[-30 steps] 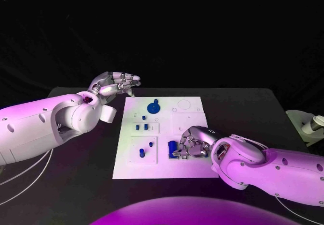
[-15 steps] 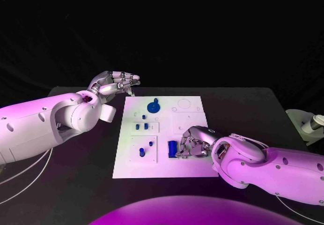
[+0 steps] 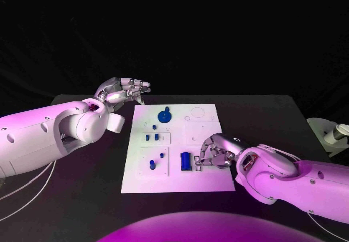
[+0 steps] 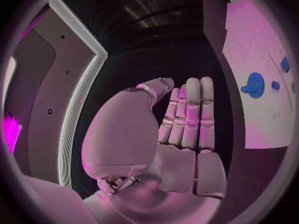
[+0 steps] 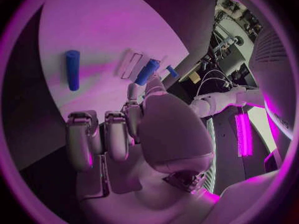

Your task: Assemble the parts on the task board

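Note:
The white task board (image 3: 211,181) lies mid-table. A blue cylinder (image 3: 184,161) lies on its near half, seen whole. My right hand (image 3: 215,154) hovers over the board just right of the cylinder, fingers curled in, with nothing plainly in them. In the right wrist view the cylinder (image 5: 73,69) lies beyond the curled fingers (image 5: 115,129), and another blue piece (image 5: 147,72) shows past the thumb tip. A round blue part (image 3: 165,116) sits at the board's far end, small pegs (image 3: 151,136) and a short piece (image 3: 153,164) on its left side. My left hand (image 3: 122,91) hovers off the far left corner, fingers straight, empty.
A white object (image 3: 331,133) stands at the table's right edge. Thin cables (image 3: 29,186) hang beside my left arm. Black table (image 3: 276,116) surrounds the board. In the left wrist view the round blue part (image 4: 254,84) sits on the board (image 4: 261,114) beside my left hand (image 4: 187,114).
My right hand has slid a little to the right, off the blue cylinder, which now lies uncovered. The left hand has stayed in place.

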